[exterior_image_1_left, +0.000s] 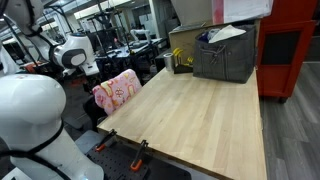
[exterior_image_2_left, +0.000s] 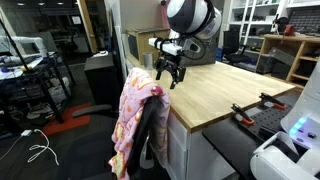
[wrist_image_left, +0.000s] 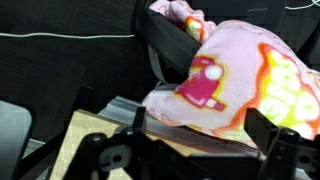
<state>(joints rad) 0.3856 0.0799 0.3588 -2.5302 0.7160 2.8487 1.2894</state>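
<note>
Pink cloth (exterior_image_2_left: 135, 120) hung draped over the back of a dark chair (exterior_image_2_left: 153, 140), right at the edge of the surface (exterior_image_2_left: 215, 90). It drooped down the chair's side in folds, cartoon prints showing in the wrist view (wrist_image_left: 240, 80). In an exterior view the same cloth (exterior_image_1_left: 117, 90) sat bunched against the near corner of the pale wood surface (exterior_image_1_left: 200, 110).

And the pincer (exterior_image_2_left: 171, 80) hovered just above the cloth's top edge, pointing down, released, fingers spread and grasping nothing. A gap showed between fingertips and fabric, so no contact. From the wrist, the cloth lay directly below and a little ahead, with the chair (wrist_image_left: 165, 45) running off behind it.

Out on the surface, a grey bin (exterior_image_1_left: 225, 55) stood at the far end, well apart from the cloth, with a red cabinet (exterior_image_1_left: 290, 50) beside it. An orange clamp (exterior_image_1_left: 140, 150) gripped the near edge. The room around was a lab, with desks, cables on the floor and other machines in the background.
</note>
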